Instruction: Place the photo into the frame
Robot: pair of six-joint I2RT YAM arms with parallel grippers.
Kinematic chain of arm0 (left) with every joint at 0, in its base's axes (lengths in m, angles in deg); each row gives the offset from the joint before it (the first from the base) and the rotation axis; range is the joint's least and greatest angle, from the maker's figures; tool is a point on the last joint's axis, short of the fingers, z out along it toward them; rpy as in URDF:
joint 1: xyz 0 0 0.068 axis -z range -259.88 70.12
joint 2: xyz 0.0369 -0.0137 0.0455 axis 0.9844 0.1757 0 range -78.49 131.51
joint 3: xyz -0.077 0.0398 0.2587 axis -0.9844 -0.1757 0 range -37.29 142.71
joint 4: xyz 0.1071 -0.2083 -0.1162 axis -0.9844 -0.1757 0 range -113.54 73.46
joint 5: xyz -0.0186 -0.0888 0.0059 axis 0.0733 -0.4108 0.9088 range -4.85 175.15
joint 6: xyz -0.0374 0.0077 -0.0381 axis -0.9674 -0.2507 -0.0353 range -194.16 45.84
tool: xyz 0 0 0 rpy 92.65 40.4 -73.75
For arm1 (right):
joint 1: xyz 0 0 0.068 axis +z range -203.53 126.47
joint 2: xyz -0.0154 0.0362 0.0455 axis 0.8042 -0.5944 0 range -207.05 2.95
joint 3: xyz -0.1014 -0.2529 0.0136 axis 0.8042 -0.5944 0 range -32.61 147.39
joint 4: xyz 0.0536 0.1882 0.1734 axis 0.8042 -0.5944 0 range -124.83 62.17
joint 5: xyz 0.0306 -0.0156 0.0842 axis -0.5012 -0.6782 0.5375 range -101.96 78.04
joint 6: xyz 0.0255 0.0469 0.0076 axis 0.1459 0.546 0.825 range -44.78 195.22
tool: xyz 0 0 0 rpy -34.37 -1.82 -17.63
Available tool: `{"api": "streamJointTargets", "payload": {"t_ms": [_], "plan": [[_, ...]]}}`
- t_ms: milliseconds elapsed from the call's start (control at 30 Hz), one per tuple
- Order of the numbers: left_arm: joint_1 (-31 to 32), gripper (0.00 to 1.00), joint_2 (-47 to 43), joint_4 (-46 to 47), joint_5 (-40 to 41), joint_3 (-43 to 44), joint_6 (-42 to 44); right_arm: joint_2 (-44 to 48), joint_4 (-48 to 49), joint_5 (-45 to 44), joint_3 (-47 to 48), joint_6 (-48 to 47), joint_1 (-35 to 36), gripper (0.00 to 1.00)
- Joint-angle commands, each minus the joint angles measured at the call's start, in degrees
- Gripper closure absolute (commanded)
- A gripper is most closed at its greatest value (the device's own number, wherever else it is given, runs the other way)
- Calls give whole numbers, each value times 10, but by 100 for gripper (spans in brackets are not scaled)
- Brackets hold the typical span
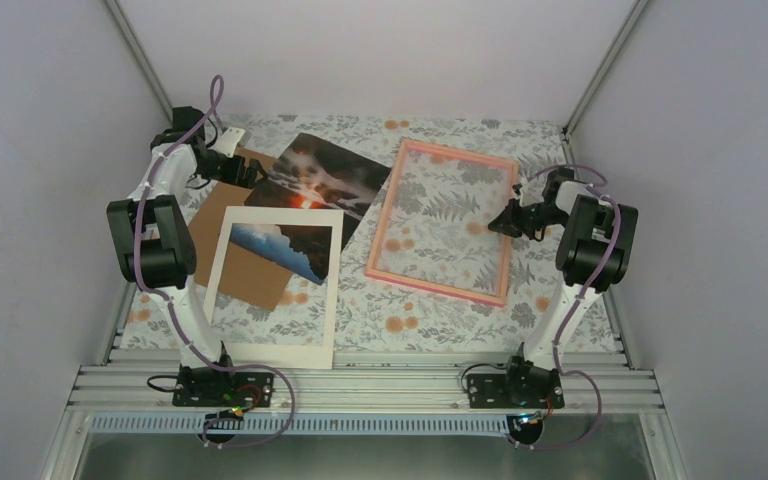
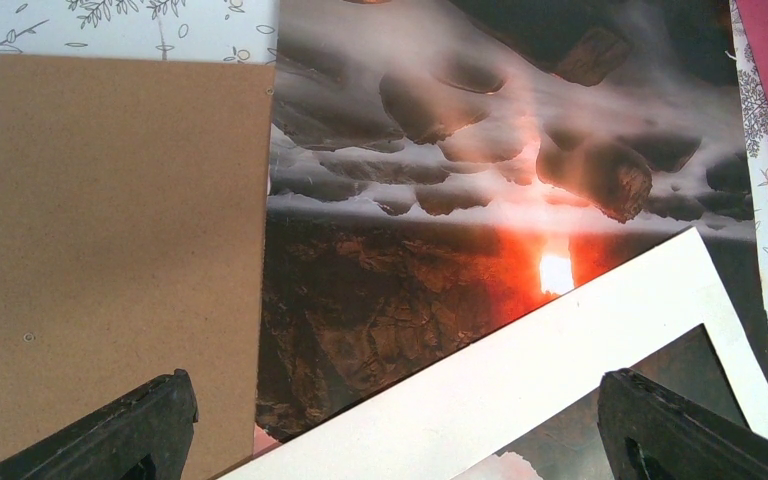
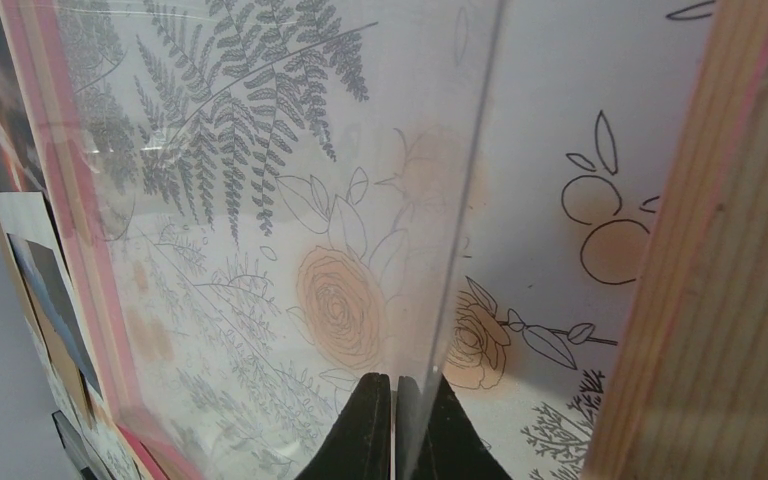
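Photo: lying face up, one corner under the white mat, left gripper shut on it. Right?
Not quite. The left gripper is open: its fingers stand wide apart and grip nothing, as the left wrist view shows. The rest stands: the photo lies face up with one corner under the white mat.

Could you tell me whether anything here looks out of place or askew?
Yes. The white mat lies crooked across a corner of the photo and the brown board. Also, the right gripper pinches the clear pane, whose edge sits apart from the wooden side of the frame, not seated in it.
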Motion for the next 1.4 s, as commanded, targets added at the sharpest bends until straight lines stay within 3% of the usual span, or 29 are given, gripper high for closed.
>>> {"api": "streamJointTargets", "payload": {"t_ms": [0, 600, 767, 900, 1100, 1367], "plan": [[3, 0, 9, -1, -7, 17, -5, 18, -10, -12, 8, -14, -2, 96], [6, 0, 10, -1, -6, 17, -5, 12, -17, -12, 15, -23, 2, 96], [7, 0, 8, 0, -6, 16, -6, 28, -16, -18, 20, -23, 3, 62], [8, 0, 8, 1, -7, 16, -7, 42, -19, -40, 23, -22, 3, 49], [9, 0, 8, 2, -8, 19, -10, 68, -21, -75, 22, -19, 2, 35], [9, 0, 6, 7, -5, 20, -11, 103, -23, -144, 22, -31, 2, 30]]}}
